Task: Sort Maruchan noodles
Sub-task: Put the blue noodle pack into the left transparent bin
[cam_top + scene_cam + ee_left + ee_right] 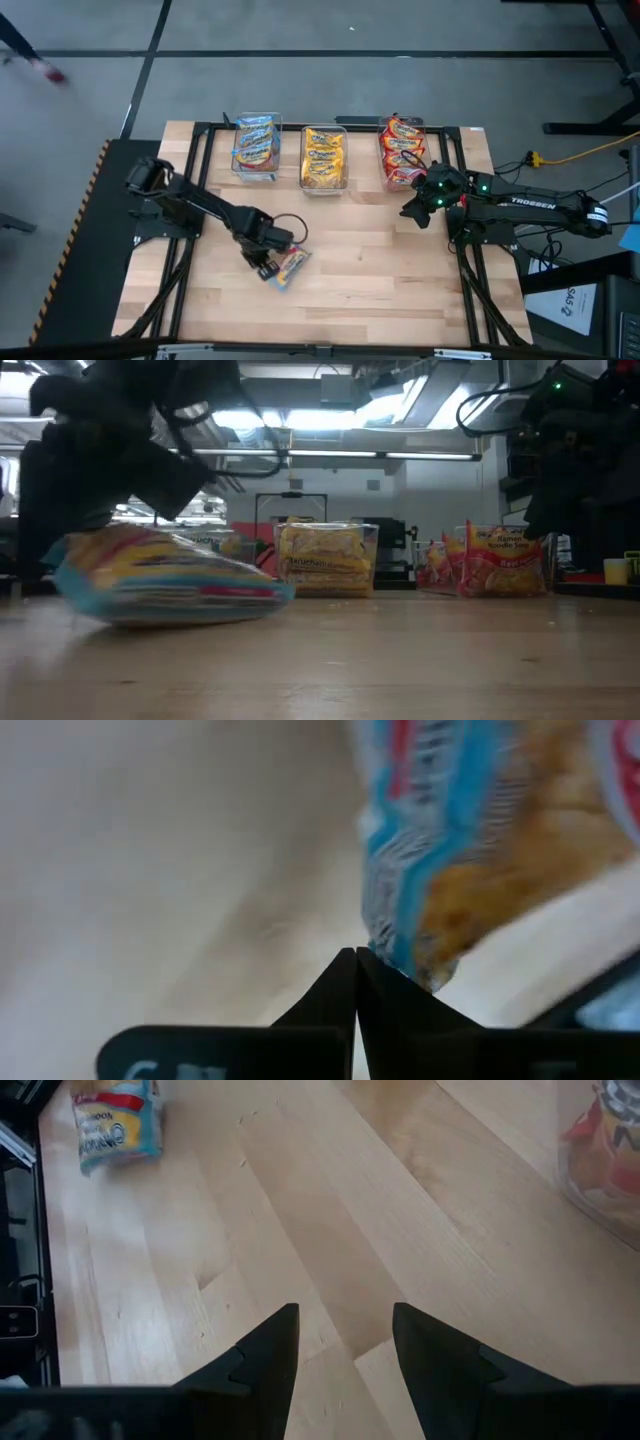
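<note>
Blue-trimmed noodle packet [165, 578] lies nearest the low camera, its left end lifted off the wooden table [380, 270], a bit left of centre and toward the front edge. Left gripper [268, 268] is at the packet's left end; in the left wrist view its two fingers [330, 995] meet tip to tip, pinched together at the wrapper's edge. Looks like it has the packet's edge, but whether plastic is actually caught between the tips can't be told. Packet sits tilted in the high view, not square to the table edges.

Three clear bins stand in a row along the back edge. Left bin [256, 148] holds blue-trimmed packets, middle bin [324, 158] holds yellow packets, right bin [402, 152] holds red packets. In the low view the yellow packets [322, 560] lie flat in layers and the red packets [500, 562] face the camera inside their bins.

Right gripper [420, 208] waits near the right edge of the table, just in front of the red bin, not touching it. Right wrist view shows its fingers [270, 1355] spread apart over bare wood, nothing between them. Same view catches the blue packet well apart across the table and a corner of the red bin close by.
</note>
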